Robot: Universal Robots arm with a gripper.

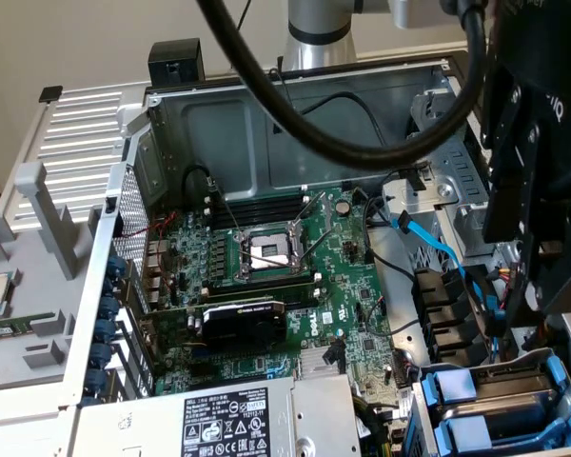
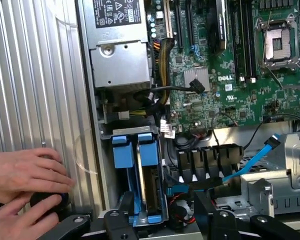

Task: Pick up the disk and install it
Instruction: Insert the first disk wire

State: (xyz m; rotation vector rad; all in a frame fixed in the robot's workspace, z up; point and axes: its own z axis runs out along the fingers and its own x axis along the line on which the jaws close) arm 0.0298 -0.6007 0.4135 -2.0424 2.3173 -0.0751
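Note:
The disk (image 2: 151, 185) stands on edge in the drive bay, clipped in its blue carrier, with a grey metal side and a blue handle toward the motherboard. It is also in the exterior view, disk (image 1: 500, 383), at the lower right. My gripper (image 2: 165, 225) hangs over the bay's end, open wide. One black finger (image 2: 124, 212) overlaps the carriers' corner, and the other finger (image 2: 210, 215) stands clear of the disk with a gap. In the exterior view the gripper (image 1: 542, 286) is a big black body above the bay.
A second blue-handled carrier (image 2: 122, 152) sits beside the disk on the case-wall side. A person's two hands (image 2: 25, 175) rest on the ribbed panel (image 2: 35, 75) next to the bay. A blue SATA cable (image 2: 255, 157), the power supply (image 2: 121, 60) and the motherboard (image 2: 240, 85) lie close by.

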